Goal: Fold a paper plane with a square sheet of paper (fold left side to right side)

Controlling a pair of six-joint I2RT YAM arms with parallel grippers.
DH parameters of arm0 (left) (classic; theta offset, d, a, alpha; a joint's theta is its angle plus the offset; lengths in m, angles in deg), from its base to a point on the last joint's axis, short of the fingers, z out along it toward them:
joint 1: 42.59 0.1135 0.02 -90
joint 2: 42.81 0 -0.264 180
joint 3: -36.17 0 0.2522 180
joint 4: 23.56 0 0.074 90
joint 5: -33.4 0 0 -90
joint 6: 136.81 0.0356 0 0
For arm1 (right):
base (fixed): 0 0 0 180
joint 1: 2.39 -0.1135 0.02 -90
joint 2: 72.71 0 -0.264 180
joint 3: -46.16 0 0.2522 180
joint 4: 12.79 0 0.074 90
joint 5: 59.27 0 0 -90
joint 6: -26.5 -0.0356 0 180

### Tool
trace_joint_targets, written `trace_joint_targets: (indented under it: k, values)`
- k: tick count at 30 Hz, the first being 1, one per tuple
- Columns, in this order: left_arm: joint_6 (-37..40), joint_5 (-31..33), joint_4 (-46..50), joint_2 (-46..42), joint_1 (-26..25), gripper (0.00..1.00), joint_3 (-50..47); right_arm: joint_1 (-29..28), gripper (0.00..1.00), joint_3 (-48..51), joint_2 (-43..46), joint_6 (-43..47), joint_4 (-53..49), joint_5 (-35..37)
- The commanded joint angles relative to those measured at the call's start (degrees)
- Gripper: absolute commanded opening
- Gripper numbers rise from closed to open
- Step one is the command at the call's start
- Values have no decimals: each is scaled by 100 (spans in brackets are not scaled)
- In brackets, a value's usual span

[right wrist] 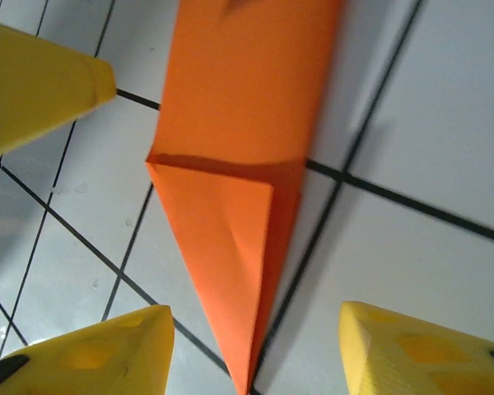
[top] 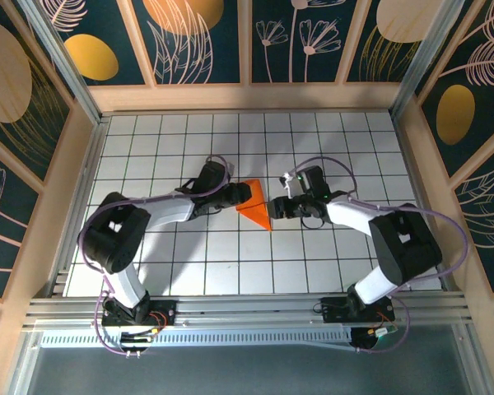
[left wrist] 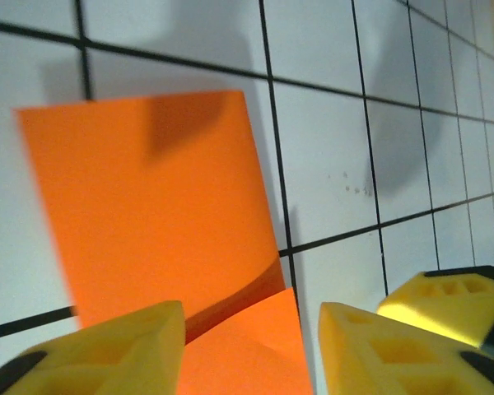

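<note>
Arms stretched inward across the tabletop point(top: 189, 263), elbows bent outward. Left gripper point(top: 242, 195) and right gripper point(top: 274, 206) faced each other, jaws parted, released. The orange paper plane point(top: 254, 206) lay flat between them.

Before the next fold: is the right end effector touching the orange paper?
Apart. Right wrist view shows table between the paper and the right end effector on both sides.

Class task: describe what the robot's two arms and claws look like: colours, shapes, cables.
The left arm and right arm have white tubular links joined by bulky black housings. A thin lilac cable loops alongside each. The left claw and right claw each carry two chunky yellow fingers, wedge-shaped with hollow moulded cells and black mounts.
</note>
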Motion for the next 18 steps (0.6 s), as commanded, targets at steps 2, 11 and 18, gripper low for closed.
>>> trace_joint_targets:
  k: [2,11,18]
  values:
    - [-187,139,-101,-598,197,52,-465,-223,53,-542,-486,565,28,105]
    - [-717,140,-486,-1098,486,58,-1258,-349,48,-1103,-1239,818,-67,105]
    - [-736,136,-510,-1041,500,58,-1334,-356,42,-1123,-1331,859,-61,35]
